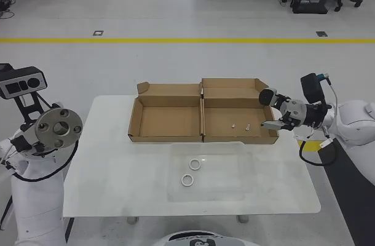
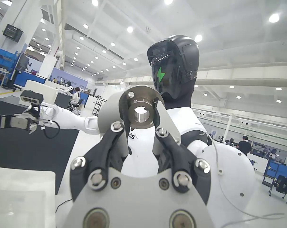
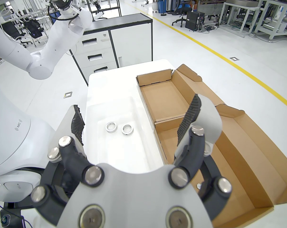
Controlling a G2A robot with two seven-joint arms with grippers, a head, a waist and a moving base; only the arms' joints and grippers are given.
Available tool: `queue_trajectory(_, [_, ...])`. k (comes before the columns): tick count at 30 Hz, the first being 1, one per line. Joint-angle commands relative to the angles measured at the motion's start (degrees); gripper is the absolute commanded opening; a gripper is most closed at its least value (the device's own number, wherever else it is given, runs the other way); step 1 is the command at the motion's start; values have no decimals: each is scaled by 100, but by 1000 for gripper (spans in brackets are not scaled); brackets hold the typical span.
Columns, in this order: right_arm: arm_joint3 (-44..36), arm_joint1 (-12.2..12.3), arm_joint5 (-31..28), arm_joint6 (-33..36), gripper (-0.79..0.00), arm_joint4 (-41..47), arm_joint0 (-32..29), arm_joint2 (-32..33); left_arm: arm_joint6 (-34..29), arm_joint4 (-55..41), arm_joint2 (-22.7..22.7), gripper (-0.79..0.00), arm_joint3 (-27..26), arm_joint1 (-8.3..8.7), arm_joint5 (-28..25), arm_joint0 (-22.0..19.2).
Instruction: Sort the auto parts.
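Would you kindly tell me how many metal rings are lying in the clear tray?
2. The far ring lies nearer the cardboard boxes; the near ring sits close beside it, toward the robot. Nothing covers the clear tray.

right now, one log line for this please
left gripper shut on round metal flanged hub, aloft | right gripper open by right brown cardboard box | two silver rings in clear tray

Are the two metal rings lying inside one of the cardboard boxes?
No, both metal rings lie in the clear tray, outside the cardboard boxes.
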Motion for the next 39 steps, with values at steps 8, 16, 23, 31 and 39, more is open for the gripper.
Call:
queue_trajectory(8, [0,0,0,0,0,0,0,0,0,0,0,-785,0,0,0,0])
queue_trajectory(16, [0,0,0,0,0,0,0,0,242,712,150,-785,-123,21,149,-52])
queue_trajectory(23, [0,0,0,0,0,0,0,0,347,1750,458,-785,51,61,190,-266])
queue_trajectory(31, [0,0,0,0,0,0,0,0,869,2498,1039,-785,375,61,199,-854])
queue_trajectory(39, [0,0,0,0,0,0,0,0,1177,4399,1616,-785,1091,96,43,-1690])
